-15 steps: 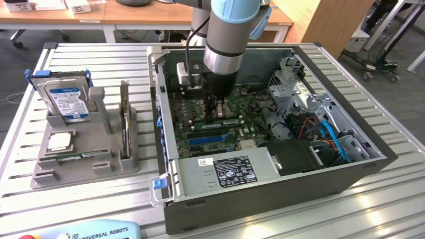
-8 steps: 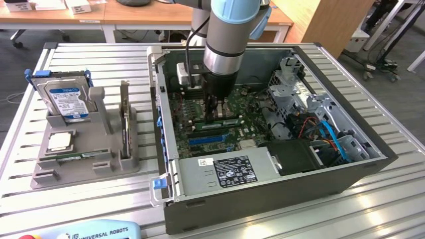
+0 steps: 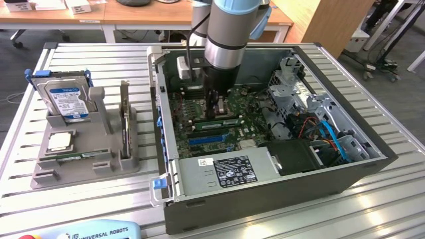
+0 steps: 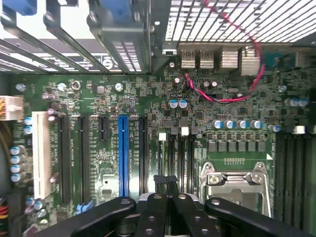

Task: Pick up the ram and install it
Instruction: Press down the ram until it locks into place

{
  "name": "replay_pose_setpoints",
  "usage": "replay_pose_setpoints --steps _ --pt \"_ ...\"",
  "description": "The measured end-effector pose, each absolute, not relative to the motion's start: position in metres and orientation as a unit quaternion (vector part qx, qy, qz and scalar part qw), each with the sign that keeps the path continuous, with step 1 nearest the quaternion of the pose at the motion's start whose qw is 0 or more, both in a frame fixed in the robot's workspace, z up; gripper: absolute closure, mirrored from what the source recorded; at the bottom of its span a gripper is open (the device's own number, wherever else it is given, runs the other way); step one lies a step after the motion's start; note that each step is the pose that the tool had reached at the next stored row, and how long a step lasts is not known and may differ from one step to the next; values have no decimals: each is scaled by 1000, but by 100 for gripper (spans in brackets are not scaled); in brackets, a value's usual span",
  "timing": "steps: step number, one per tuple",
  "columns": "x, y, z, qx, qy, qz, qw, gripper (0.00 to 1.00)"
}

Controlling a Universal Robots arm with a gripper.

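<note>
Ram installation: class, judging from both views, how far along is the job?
Looks done: a green stick, likely the ram, lies in a motherboard slot. In hand: the gripper, shut, hangs low over the board inside the computer case. Left: whether the ram is fully seated cannot be told.

Ram [image 3: 218,121]: long thin green stick, dark chips, standing on edge in motherboard [image 3: 199,107] slot, just beneath gripper [image 3: 214,105].

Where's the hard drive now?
The hard drive stands in the grey holder, at the exterior view's left of the open computer case, next to the silver processor chip.
</note>
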State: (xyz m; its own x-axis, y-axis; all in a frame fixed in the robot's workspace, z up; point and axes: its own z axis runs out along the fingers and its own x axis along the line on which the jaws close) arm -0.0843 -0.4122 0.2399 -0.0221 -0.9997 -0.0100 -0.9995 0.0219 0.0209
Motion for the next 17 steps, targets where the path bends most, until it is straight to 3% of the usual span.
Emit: replay_pose_setpoints --steps 6,17 --pt "-84 -412 266 699 -715 -11 4 90" --pt "-54 -412 266 699 -715 -11 4 90"
